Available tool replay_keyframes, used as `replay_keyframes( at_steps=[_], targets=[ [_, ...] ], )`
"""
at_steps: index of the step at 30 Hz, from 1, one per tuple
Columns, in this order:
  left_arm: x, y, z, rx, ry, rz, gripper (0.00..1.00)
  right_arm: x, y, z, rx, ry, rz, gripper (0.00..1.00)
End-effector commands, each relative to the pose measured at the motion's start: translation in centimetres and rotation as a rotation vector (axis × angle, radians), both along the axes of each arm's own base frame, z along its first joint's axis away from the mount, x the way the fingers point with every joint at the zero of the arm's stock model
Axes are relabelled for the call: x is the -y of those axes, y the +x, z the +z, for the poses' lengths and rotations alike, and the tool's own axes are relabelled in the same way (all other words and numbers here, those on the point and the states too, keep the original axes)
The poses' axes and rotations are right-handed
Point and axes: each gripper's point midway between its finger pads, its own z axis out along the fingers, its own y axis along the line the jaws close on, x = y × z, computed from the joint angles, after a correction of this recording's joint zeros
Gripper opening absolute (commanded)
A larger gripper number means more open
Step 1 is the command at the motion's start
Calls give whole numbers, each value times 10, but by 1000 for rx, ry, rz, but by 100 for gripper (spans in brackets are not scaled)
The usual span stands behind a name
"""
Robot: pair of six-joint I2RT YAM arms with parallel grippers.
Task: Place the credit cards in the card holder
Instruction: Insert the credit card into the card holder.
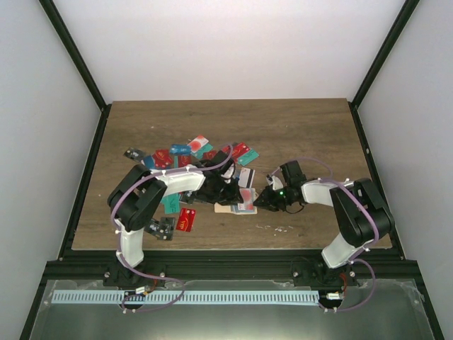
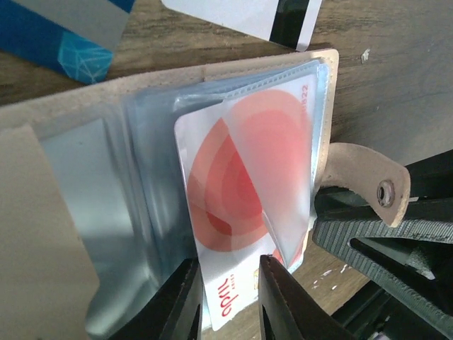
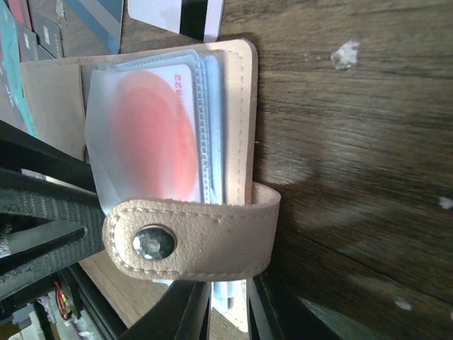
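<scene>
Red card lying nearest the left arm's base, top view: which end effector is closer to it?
Left. The left end effector is up and right of the red card, at the card holder. The right end effector is on the holder's far side, farther right.

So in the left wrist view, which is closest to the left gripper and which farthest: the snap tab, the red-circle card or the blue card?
From the left gripper:
1. Red-circle card, right at the fingertips, in the middle.
2. Snap tab, off to the right.
3. Blue card, far top-left corner.
</scene>
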Motion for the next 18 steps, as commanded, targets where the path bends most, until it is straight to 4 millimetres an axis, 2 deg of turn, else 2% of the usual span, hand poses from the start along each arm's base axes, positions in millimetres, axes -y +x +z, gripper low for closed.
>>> replay_keyframes(
  at_steps=[1, 9, 13, 15, 18],
  targets=[
    [-5, -8, -2, -28, 51, -52, 27, 42, -23, -41, -89, -269, -38, 18],
    [-9, -12, 14, -21, 76, -131, 48, 42, -17, -26, -59, -270, -41, 24],
    [-13, -15, 26, -9, 78, -145, 51, 41, -14, -16, -48, -268, -48, 25],
    [-16, -11, 31, 11, 80, -146, 47, 40, -14, -12, -42, -261, -48, 25],
    [-13, -2, 34, 44, 56, -155, 25, 35, -16, -3, -26, -217, -40, 26]
  ],
)
